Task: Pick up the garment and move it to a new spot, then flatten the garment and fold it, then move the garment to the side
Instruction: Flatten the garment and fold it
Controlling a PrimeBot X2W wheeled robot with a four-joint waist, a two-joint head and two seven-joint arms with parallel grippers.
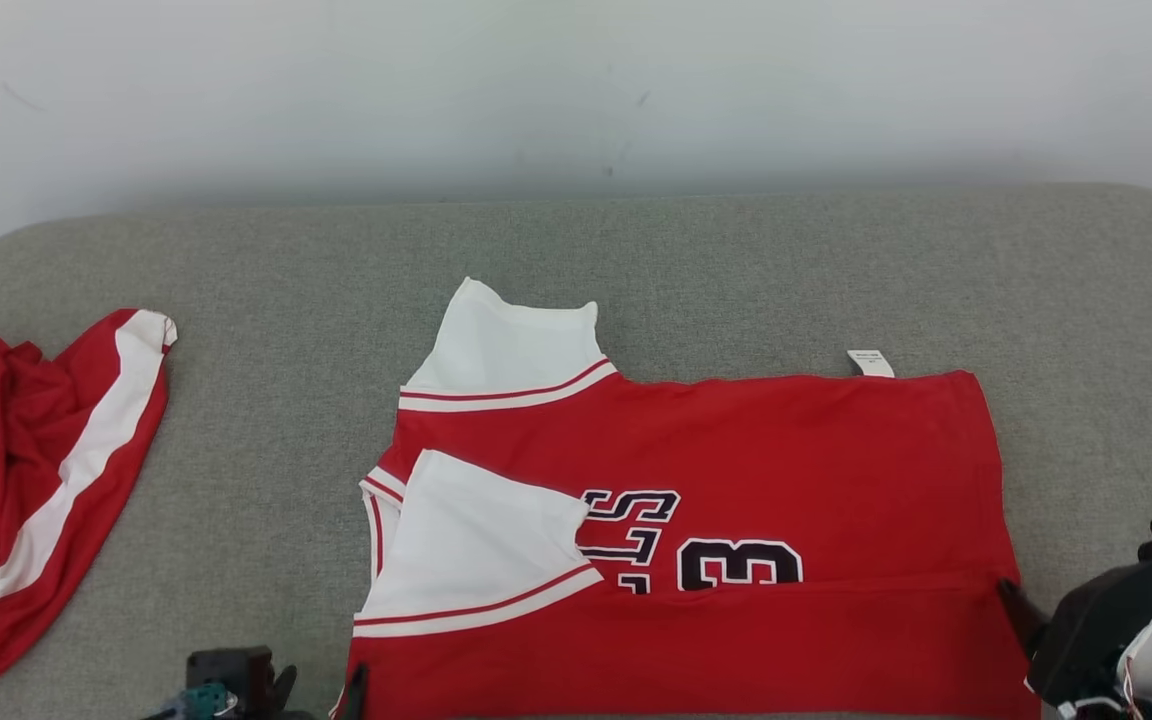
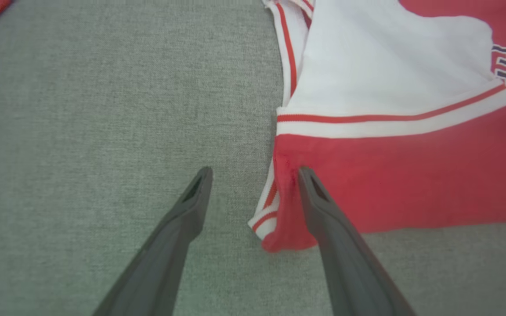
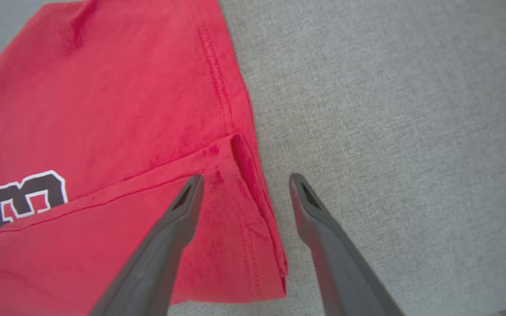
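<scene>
The garment (image 1: 736, 450) is a red jersey with white sleeves and black numerals, lying flat on the grey cushioned surface (image 1: 636, 260). Its near long edge is folded up over the body. My left gripper (image 1: 321, 690) stands open at the jersey's near left corner. In the left wrist view that corner (image 2: 279, 219) lies between the spread fingers of the left gripper (image 2: 254, 170), with the right finger resting against the red cloth. My right gripper (image 1: 1021, 605) is open at the near right corner. Its fingers straddle the hem of the garment (image 3: 103, 109) where the right gripper (image 3: 246, 176) hovers.
A second red garment (image 1: 36, 480) with a white stripe lies bunched at the left end of the surface. A small white label (image 1: 870, 362) sticks out of the jersey's far edge. A pale wall rises behind. Bare grey fabric runs along the back and right.
</scene>
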